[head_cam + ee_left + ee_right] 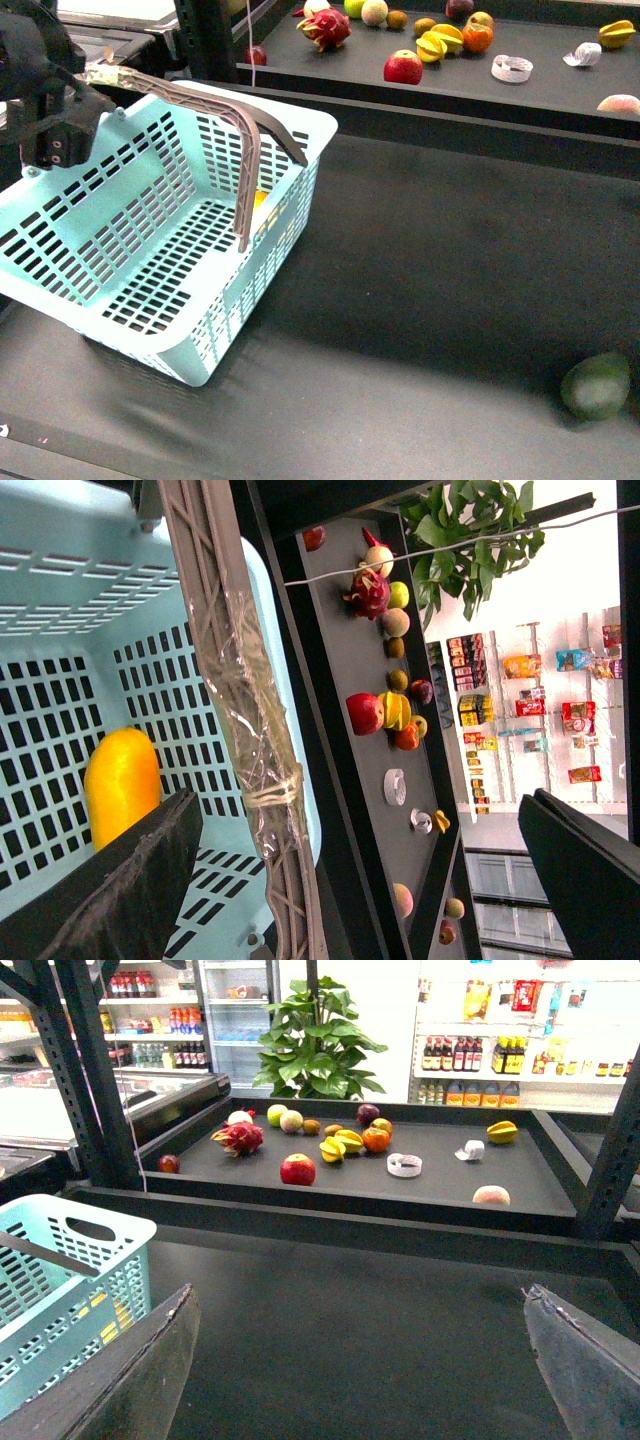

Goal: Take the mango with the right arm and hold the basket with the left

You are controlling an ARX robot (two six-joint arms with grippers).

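Note:
The turquoise basket [150,230] sits tilted at the left of the dark table. The mango [122,780] lies inside it against a slotted wall; in the front view only a yellow patch of the mango [260,199] shows behind the handles. My left gripper [360,880] is open, and the taped handle [240,730] runs between its spread fingers without being clamped. The black left arm [45,100] hangs over the basket's far left corner. My right gripper [360,1380] is open and empty above bare table, to the right of the basket [60,1280].
A dark green oval fruit [597,385] lies at the front right of the table. A raised shelf [540,85] behind holds an apple [403,67], a dragon fruit [327,27] and several other fruits. A dark upright post [95,1070] stands at the back left.

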